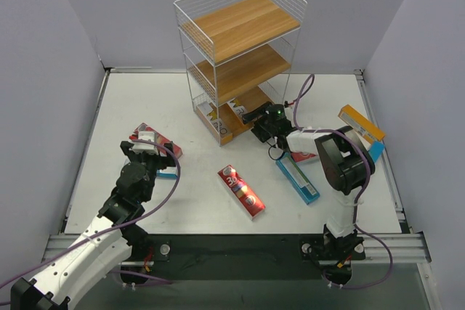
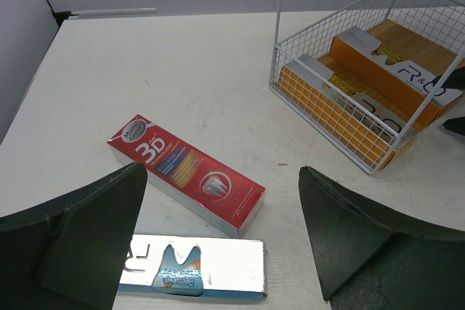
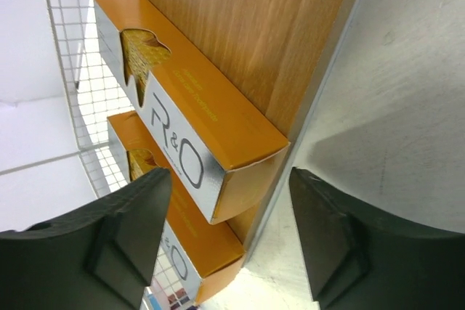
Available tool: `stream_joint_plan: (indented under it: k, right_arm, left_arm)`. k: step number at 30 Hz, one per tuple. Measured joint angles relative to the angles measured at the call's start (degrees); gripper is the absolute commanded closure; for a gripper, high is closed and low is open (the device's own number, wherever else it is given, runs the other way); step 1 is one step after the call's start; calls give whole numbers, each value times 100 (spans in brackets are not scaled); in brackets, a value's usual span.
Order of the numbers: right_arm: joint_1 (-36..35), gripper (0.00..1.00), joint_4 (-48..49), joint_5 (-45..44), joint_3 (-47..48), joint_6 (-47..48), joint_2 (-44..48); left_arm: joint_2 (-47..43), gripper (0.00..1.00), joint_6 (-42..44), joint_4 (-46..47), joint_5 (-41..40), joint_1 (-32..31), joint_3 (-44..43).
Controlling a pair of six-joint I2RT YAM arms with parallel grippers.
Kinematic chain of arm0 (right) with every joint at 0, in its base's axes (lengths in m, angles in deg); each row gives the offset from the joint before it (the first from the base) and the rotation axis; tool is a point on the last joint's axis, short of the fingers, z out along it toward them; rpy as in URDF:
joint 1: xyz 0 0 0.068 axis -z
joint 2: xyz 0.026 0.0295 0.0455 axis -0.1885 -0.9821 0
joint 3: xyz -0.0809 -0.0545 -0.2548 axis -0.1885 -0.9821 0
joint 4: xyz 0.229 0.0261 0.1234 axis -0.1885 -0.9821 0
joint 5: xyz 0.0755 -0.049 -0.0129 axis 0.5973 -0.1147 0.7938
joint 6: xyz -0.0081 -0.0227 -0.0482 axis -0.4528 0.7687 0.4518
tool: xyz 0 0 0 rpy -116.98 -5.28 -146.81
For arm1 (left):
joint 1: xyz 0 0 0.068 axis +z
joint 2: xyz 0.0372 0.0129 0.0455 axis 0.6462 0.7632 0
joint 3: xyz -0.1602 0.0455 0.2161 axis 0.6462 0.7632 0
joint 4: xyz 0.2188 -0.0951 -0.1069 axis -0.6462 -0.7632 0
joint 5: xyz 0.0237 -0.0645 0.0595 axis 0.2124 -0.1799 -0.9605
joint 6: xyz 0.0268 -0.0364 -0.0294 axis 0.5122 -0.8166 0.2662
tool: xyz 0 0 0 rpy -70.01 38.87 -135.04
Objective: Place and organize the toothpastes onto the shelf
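Observation:
The wire shelf stands at the back centre. Two orange-and-white cartons lie side by side on its bottom board. My right gripper is open at that tier's right end; in the right wrist view its jaws stand either side of the upper carton's end without closing on it. My left gripper is open and empty, hovering over a red "3D" carton and a silver-and-teal carton. Another red carton and a teal carton lie mid-table.
An orange carton lies on a teal one at the right edge. A red carton lies partly under the right arm. The shelf's upper two boards hold nothing. The shelf's wire corner is right of the left gripper.

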Motion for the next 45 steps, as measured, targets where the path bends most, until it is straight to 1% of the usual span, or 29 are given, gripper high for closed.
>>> stream_joint_plan:
  k: [5, 8, 11, 16, 18, 20, 24, 27, 30, 32, 35, 39, 45]
  right_arm:
    - [98, 20, -295, 101, -144, 358, 236]
    - [221, 16, -682, 166, -334, 693, 745]
    - [426, 12, -1250, 151, -459, 1143, 1460]
    - [1078, 7, -2433, -173, -496, 2076, 2691]
    - [1410, 5, -3005, -459, -437, 2555, 2979]
    - [1757, 3, -3539, -743, -258, 3073, 3067]
    - [2446, 2, -4376, -1272, 531, 4061, 2791]
    - [2933, 2, -4586, -1460, 1287, 4758, 2293]
    - [3320, 2, -4743, -1414, 2103, 5340, 1624]
    - [3576, 1, -4854, -1207, 2732, 5775, 1082]
    - [3858, 1, -4946, -719, 3340, 6376, 448]
    - [4148, 0, -5106, -26, 3759, 7049, -155]
    - [4476, 0, -5274, 734, 4039, 7563, -778]
  left_arm:
    - [-15, 3, -2, -4, 2, 0, 0]
    - [-50, 3, -2, -11, 4, 0, -4]
    - [-96, 3, -9, -55, 22, 0, -20]
    - [-155, 3, -31, -122, 133, 4, -74]
    - [-173, 3, -35, -138, 188, 11, -94]
    - [-179, 3, -37, -149, 240, 24, -111]
    - [-179, 3, -72, -155, 372, 83, -116]
    - [-173, 3, -122, -155, 479, 160, -116]
    - [-138, 3, -168, -151, 605, 299, -118]
    - [-72, 3, -205, -151, 697, 435, -120]
    - [59, 3, -289, -146, 866, 629, -127]
    - [216, 3, -330, -149, 997, 811, -127]
    - [374, 3, -330, -144, 1082, 863, -127]
